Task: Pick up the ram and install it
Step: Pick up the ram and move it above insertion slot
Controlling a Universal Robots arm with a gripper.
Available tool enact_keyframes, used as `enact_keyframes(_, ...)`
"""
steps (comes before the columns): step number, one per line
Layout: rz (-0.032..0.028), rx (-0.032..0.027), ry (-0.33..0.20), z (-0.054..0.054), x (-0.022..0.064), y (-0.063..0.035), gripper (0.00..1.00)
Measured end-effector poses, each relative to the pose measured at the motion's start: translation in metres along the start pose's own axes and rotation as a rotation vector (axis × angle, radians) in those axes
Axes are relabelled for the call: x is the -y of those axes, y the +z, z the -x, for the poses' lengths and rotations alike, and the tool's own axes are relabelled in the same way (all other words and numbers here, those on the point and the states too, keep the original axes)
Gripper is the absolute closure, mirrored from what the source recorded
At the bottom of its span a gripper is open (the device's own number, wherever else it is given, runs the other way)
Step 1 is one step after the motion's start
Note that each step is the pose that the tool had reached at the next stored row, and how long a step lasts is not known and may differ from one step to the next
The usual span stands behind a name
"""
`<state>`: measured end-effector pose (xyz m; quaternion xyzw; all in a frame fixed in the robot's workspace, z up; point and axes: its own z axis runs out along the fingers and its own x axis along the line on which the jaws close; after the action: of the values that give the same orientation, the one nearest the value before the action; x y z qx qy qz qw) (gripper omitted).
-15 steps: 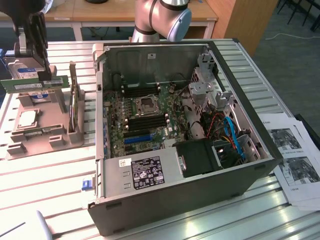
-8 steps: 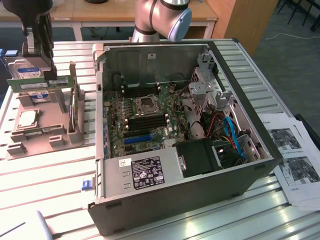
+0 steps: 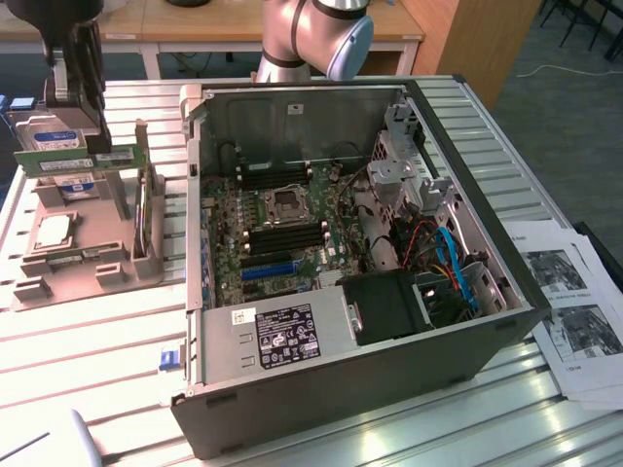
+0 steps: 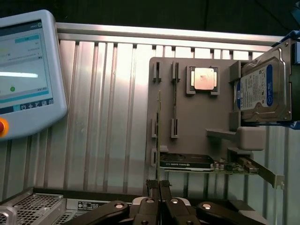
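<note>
The ram is a long green stick with a pale label. It hangs level above the grey parts holder at the exterior view's left, with my gripper shut on its top edge. In the wrist view the ram appears edge-on as a thin line running out from between my fingertips, which are pressed together on it. The open computer case lies to the exterior view's right of the holder. Its motherboard faces up, with black memory slots beside the processor socket.
A silver hard drive with a blue-white label stands behind the ram. The grey holder also carries a chip, another thin stick and a graphics card. A teach pendant lies on the slatted table, and papers beside the case.
</note>
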<state>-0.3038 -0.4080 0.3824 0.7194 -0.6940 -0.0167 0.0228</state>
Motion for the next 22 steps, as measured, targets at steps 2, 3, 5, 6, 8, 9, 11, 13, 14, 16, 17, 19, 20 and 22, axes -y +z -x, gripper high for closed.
enact_keyframes(2, 0.0001, -0.0001, 0.000, 0.000, -0.0001, -0.0023, 0.89)
enact_keyframes(3, 0.0000, -0.0001, 0.000, 0.000, -0.0002, -0.0035, 0.89)
enact_keyframes(5, 0.0001, -0.0001, 0.000, 0.000, -0.0003, -0.0059, 0.89)
enact_keyframes(6, -0.0001, 0.0000, 0.000, 0.000, -0.0004, -0.0061, 0.89)
enact_keyframes(8, -0.0001, 0.0001, 0.000, 0.000, -0.0004, -0.0061, 0.89)
enact_keyframes(9, -0.0001, 0.0000, 0.000, 0.000, -0.0003, -0.0061, 0.89)
enact_keyframes(11, 0.0002, -0.0003, 0.000, 0.000, 0.0004, -0.0063, 0.89)
enact_keyframes(13, 0.0001, -0.0002, 0.000, 0.000, 0.0027, -0.0064, 0.89)
enact_keyframes(14, 0.0002, -0.0001, 0.000, 0.000, 0.0041, -0.0064, 0.89)
enact_keyframes(16, 0.0004, -0.0002, 0.000, 0.000, 0.0073, -0.0066, 0.89)
enact_keyframes(17, 0.0004, -0.0001, 0.000, 0.000, 0.0089, -0.0067, 0.89)
enact_keyframes(19, 0.0005, 0.0000, 0.000, 0.000, 0.0123, -0.0068, 0.89)
enact_keyframes(20, 0.0006, -0.0001, 0.000, -0.001, 0.0141, -0.0070, 0.89)
enact_keyframes(22, 0.0007, -0.0001, 0.000, -0.001, 0.0178, -0.0071, 0.89)
